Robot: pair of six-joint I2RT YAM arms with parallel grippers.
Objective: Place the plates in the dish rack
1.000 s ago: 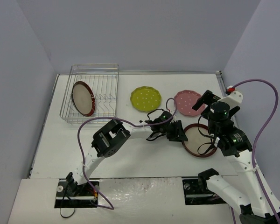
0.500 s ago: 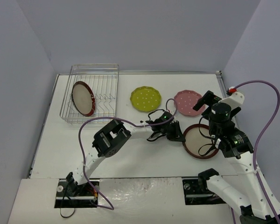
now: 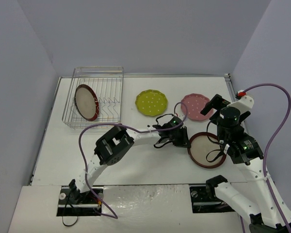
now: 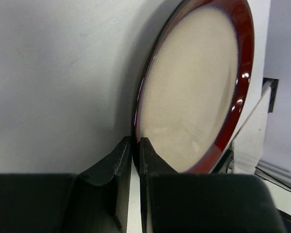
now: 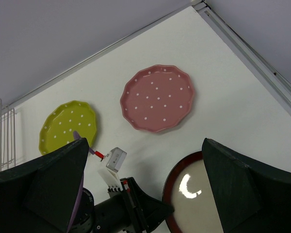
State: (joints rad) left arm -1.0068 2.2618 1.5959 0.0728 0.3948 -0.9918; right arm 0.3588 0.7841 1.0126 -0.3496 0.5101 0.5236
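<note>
Since a second ago the left pincer [image 4: 135,141] has snapped shut on the left rim of the red-rimmed plate [image 3: 203,149]. The plate has shifted slightly toward the near-left. The right pincer [image 5: 145,143] is unchanged: jaws spread wide, holding nothing, hanging over the far-right side of that plate.

Dish rack [image 3: 106,102]: well apart, far-left of the left pincer. The racked plate [image 3: 86,102] stands tilted among the tines at its left end.

Gripped plate: straight ahead of the left pincer's fingertips, rim pinched between both fingers. The wrist view hints that the gripped edge is tipped up a bit, but I can't tell for sure.

Yellow-green plate [image 3: 151,103]: lying flat, beyond the left pincer and slightly to its left.

Pink plate [image 3: 196,107]: lying flat, beyond the left pincer to its right, directly ahead of the open right pincer.

Risks, my guess:
- The bite is only a thin one on a glossy rim, so the plate could swing or slip out on the lift.
- The carry path to the rack runs near the yellow-green plate, and a low swing could knock it.
- The right arm sits close over the gripped plate and may clip it.

Surface: plain white matte table [image 3: 136,160] with faint scuffs. Room: pale lavender-grey walls on three sides.
</note>
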